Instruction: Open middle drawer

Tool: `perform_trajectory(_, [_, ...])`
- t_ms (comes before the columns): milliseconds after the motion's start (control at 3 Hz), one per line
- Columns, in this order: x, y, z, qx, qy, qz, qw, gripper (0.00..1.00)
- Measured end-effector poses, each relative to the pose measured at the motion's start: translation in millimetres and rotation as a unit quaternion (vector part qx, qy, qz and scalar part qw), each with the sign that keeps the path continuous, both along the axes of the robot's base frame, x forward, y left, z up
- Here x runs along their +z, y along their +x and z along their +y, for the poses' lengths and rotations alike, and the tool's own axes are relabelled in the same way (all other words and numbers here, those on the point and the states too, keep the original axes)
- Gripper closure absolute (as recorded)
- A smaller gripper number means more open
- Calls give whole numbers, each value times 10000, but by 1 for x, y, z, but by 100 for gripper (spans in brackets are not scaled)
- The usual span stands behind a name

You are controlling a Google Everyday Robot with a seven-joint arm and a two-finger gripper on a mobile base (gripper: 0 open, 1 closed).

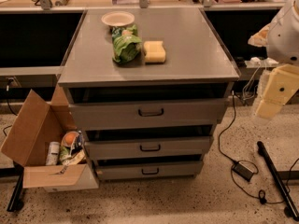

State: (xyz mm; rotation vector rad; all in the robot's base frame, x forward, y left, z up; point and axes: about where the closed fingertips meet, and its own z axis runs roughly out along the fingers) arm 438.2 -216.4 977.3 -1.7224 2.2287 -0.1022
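A grey metal cabinet (149,55) stands in the middle of the view with three drawers. The middle drawer (187,147) has a front panel of medium height and a small black bar handle (150,148) at its centre. A dark gap shows above its front. The tallest drawer (196,112) is above it and the thinnest drawer (177,170) is below it. My gripper (272,98), cream-coloured, hangs at the right edge of the view. It is to the right of the cabinet, higher than the top drawer, and touches nothing.
A white bowl (117,18), a green bag (125,45) and a yellow sponge (154,52) lie on the cabinet top. An open cardboard box (35,134) with items stands on the floor at the left. Cables with a power adapter (243,171) and a black bar (275,176) lie on the floor at the right.
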Motion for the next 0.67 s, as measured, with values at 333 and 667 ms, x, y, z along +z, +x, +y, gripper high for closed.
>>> perform_trajectory(333, [0, 0, 0, 0, 0, 0, 10000, 0])
perform_trajectory(667, [-22, 1, 10, 307, -134, 22, 9994, 0])
